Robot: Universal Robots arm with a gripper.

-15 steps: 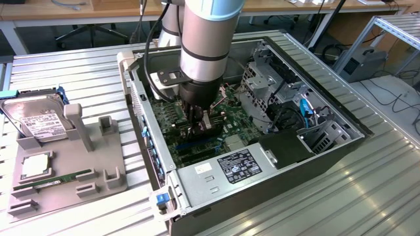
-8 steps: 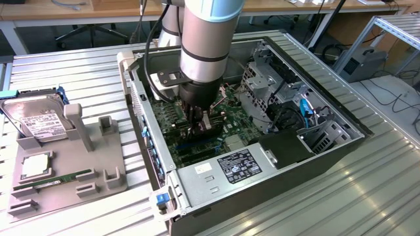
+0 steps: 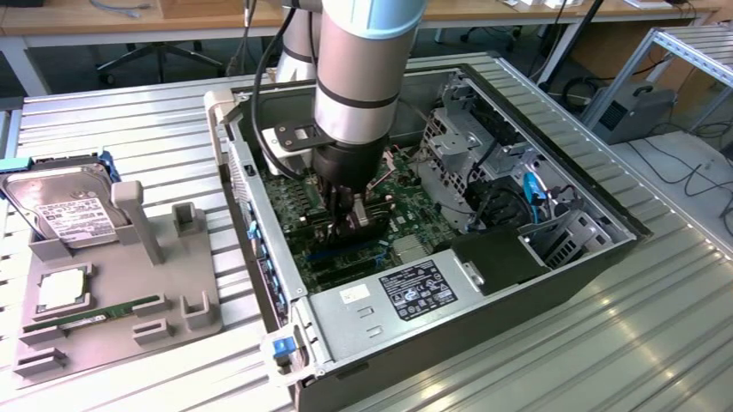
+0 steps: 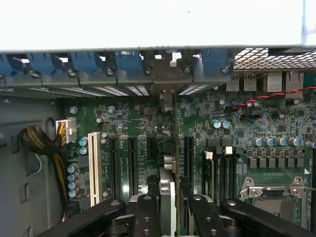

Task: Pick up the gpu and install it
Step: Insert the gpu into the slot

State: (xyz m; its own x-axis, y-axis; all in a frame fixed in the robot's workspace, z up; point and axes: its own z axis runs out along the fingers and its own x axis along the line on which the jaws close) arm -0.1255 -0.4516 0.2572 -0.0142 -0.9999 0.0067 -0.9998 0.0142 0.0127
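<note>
The gpu [image 4: 168, 190] is seen edge-on in the wrist view, so it looks like a thin blade, silver-grey near the gripper and dark further up. It stands upright over the green motherboard [image 4: 276, 133], w/ its far end reaching up to a grey metal bracket piece [image 4: 166, 98] at the back wall of the case. It sits in line w/ the black slots [image 4: 132, 163], between them and another black slot [image 4: 188, 155] on its other side. Can't tell if it's all the way down in a slot.

The gripper [image 4: 169, 210] is clenched on the gpu, one black finger [image 4: 147, 217] on each side, touching it. In the exterior view the gripper [image 3: 353, 225] is low inside the open pc case [image 3: 596, 257], right over the board, and the gpu is hard to make out there.

Near the gpu in the wrist view: a white slot [image 4: 94, 165], a bunch of yellow & black wires [image 4: 42, 143], and the cpu socket [image 4: 274, 195] w/ its metal frame. Blue clips [image 4: 84, 61] run along the back wall.

Outside the case, on the exterior view's left, a grey holder tray [image 3: 115, 322] sits on the metal table [image 3: 641, 343]. It holds a silver hard drive [image 3: 63, 206] w/ a white label, a cpu chip [image 3: 63, 290], and a thin green ram stick [image 3: 109, 312].
</note>
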